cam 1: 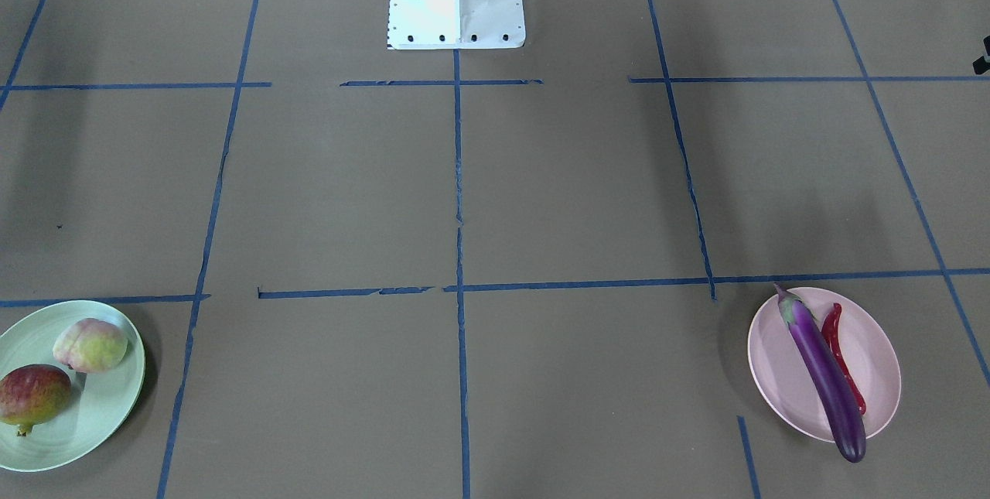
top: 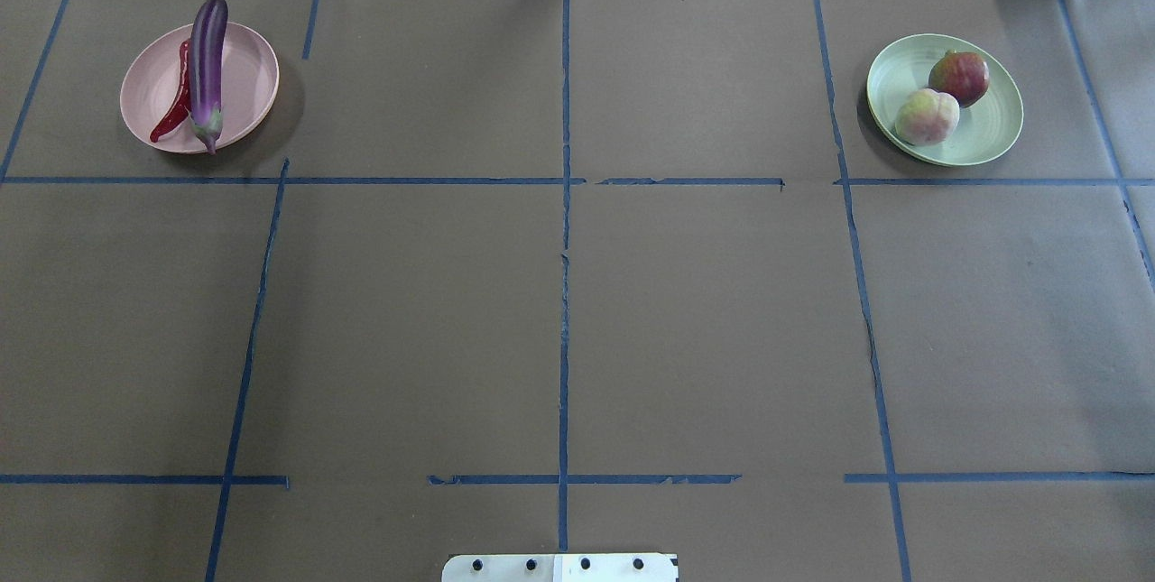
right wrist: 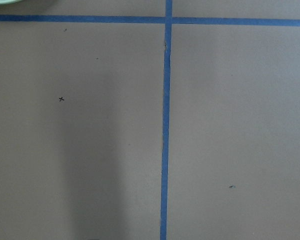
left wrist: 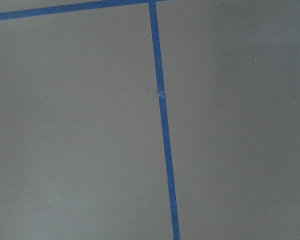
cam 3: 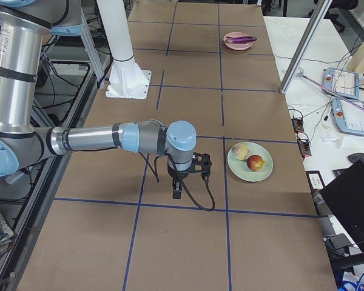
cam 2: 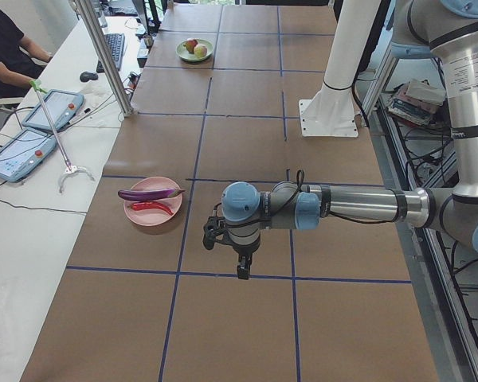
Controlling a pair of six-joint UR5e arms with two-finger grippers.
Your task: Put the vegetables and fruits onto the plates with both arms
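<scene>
Starts at the base edge of the bench with the white base block [top: 559,568] and bare brown paper crossed by blue tape [top: 565,293].

Meets next, about halfway toward the far edge and out near the bench's left end, the left gripper [cam 2: 242,269], pointing down over paper and well apart from any food. Cannot tell its jaws released from clenched from the side view alone; gets only paper and tape from its wrist camera. Finds the right gripper [cam 3: 176,193] mirrored near the right end, also pointing down over paper, near the green plate [top: 902,68] but apart from it. Again cannot tell the jaws' state.

Reaches the plates last, both close to the far edge. Toward the far left corner, sees the pink plate [top: 253,68] bearing the eggplant [top: 207,59], laid lengthwise with its stem toward the base edge and its round tip overhanging the far rim. Shows the chili [top: 176,108] just beside it, on the side toward the left end. Toward the far right corner, sees the green plate holding the peach [top: 927,116] and, just behind it, the mottled fruit [top: 958,77].

Looks finished: vegetables on one plate, fruits on the other, no food on the paper. Leaves, at a guess, nothing but parking the arms.
</scene>
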